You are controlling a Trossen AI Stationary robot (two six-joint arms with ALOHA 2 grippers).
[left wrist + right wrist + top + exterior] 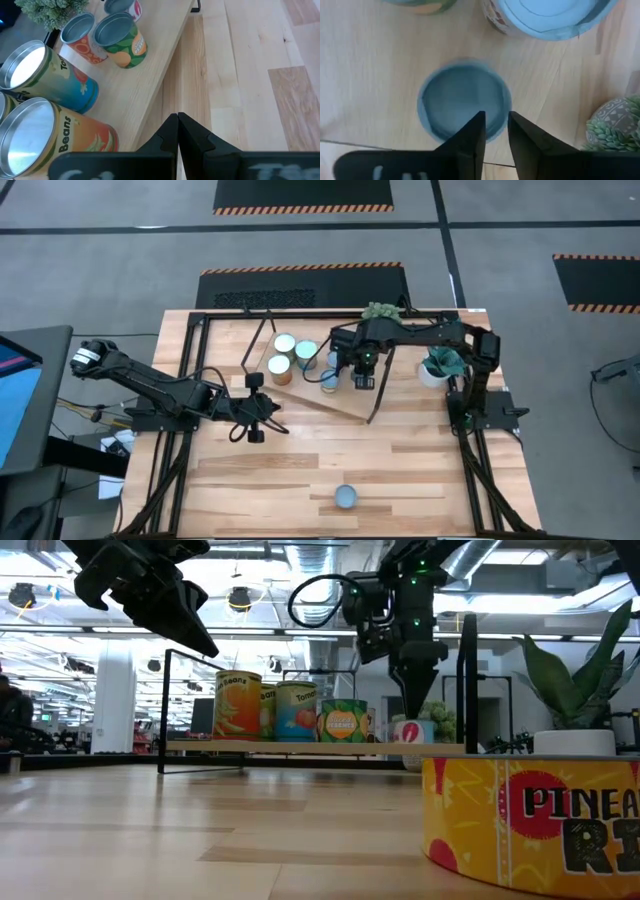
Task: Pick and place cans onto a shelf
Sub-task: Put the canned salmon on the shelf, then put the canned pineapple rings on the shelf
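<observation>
The light wood shelf (312,398) stands at the table's far middle with several cans upright on it: a Beans can (238,704), a tomato can (296,710), a green can (343,721) and a small pink-labelled can (408,731). My right gripper (362,372) points down just above that small can's blue-grey top (462,97), fingers a narrow gap apart and empty. My left gripper (253,420) is shut and empty, raised over the table near the shelf's left end (165,70). One more can (345,497) stands on the table near the front edge.
A plant in a white pot (438,367) stands right of the shelf, and a small green plant (380,310) stands behind it. The pineapple can (530,820) fills the low view's near right. Bare tabletop lies between the shelf and the front edge.
</observation>
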